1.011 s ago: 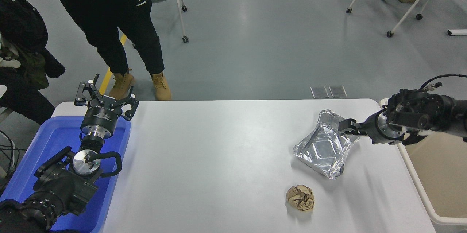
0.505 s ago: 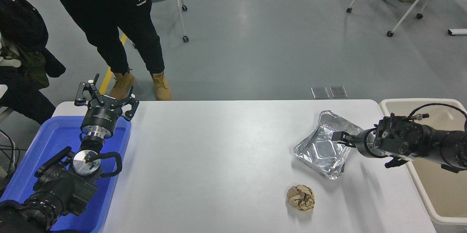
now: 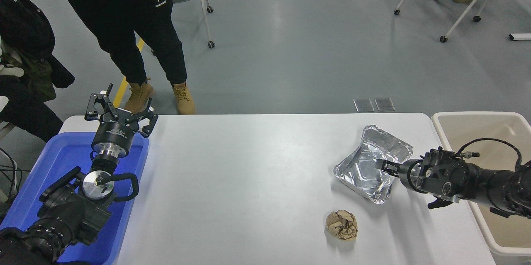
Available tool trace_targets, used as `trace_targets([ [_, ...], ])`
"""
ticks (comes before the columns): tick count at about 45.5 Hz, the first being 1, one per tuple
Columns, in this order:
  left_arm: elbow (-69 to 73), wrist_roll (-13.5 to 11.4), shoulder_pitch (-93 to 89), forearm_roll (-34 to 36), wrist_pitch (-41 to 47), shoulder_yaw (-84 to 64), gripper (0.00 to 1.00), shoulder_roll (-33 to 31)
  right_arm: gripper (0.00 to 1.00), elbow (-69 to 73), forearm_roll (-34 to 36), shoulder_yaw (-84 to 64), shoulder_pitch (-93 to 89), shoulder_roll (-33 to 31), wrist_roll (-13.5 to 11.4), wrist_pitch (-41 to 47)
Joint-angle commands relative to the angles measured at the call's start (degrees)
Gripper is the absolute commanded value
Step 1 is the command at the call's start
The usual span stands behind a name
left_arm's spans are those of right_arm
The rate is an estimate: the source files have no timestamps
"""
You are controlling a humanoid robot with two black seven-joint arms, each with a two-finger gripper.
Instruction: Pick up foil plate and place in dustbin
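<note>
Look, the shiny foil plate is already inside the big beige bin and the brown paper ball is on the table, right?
Not quite. The head view shows the foil plate on the white table, beside the beige bin, not inside it. The robot's right hand is at the plate's near edge. The brown paper ball is on the table, as you said.

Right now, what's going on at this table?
The right gripper reaches in from the right, its fingers at the near right rim of the foil plate, which sits on the white table. The dustbin waits beside the table's right end. The left gripper is parked, open, over the blue tray.
</note>
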Motion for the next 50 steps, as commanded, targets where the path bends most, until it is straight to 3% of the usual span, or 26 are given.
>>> trace_targets([
  [1,0.0,0.0,0.0,0.0,0.0,0.0,0.99,0.0,0.45,-0.1,-2.1,0.1,-1.2,0.4,0.1,-1.1],
  [11,0.0,0.0,0.0,0.0,0.0,0.0,0.99,-0.1,0.20,-0.1,-2.1,0.1,-1.2,0.4,0.3,-1.1],
  [23,0.0,0.0,0.0,0.0,0.0,0.0,0.99,0.0,0.03,-0.1,-2.1,0.0,-1.3,0.4,0.3,-1.0],
  [50,0.0,0.0,0.0,0.0,0.0,0.0,0.99,0.0,0.00,1.3,-1.9,-0.5,2.0,-0.8,0.3,-0.2],
])
